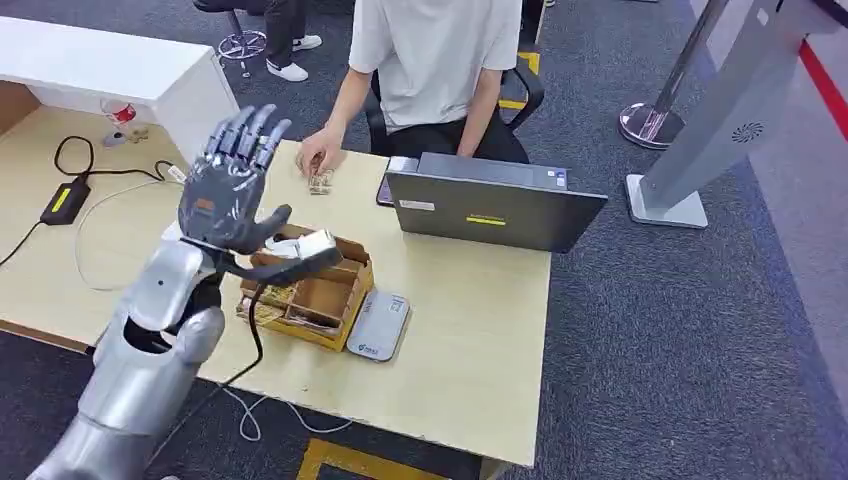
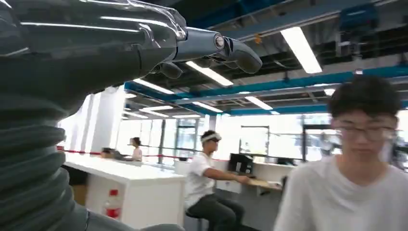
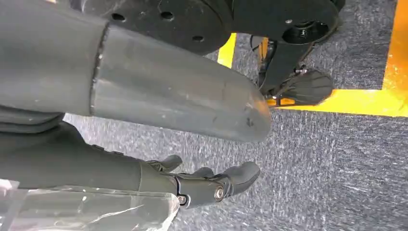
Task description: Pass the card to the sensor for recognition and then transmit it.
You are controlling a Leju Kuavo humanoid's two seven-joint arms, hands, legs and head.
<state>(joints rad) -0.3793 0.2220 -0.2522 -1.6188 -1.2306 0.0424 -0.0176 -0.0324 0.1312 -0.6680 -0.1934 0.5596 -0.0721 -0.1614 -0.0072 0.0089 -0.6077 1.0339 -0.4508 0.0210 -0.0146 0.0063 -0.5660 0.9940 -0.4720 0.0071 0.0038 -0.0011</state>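
Observation:
My left hand [image 1: 230, 180] is raised above the table, palm forward and fingers spread, with nothing in it. In the left wrist view its fingers [image 2: 231, 48] point to the right across the picture. Below and to the right of it stands a cardboard box [image 1: 325, 300]. A flat grey sensor pad [image 1: 378, 326] lies on the table against the box's right side. My right hand [image 3: 207, 185] hangs over the carpet, fingers loosely extended and holding nothing.
A person in a white shirt [image 1: 435, 60] sits across the wooden table [image 1: 470, 330], one hand [image 1: 320, 152] resting near a small object [image 1: 320, 183]. A dark laptop [image 1: 490, 205] stands at the back. A black power adapter [image 1: 62, 200] and cables lie left.

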